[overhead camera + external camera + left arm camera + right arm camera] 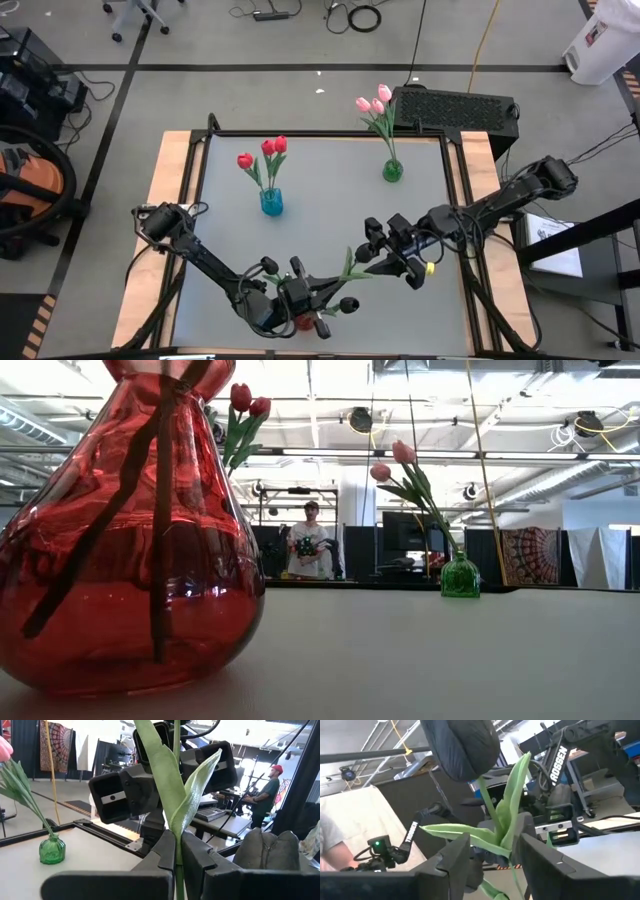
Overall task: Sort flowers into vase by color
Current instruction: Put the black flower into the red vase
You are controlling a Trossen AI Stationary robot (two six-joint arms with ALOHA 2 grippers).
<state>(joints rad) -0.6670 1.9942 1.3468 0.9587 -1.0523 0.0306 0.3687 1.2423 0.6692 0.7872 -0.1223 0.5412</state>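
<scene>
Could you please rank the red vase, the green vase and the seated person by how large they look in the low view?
1. Red vase, by far the largest, though it stands closest to the camera.
2. Seated person.
3. Green vase, slightly smaller than the distant person.

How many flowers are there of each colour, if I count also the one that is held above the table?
Red tulips: 3, in the blue vase
Pink tulips: 3, in the green vase
Black tulips: 3, two seen as dark stems in the red vase, one held by the left gripper
Total: 9
</scene>
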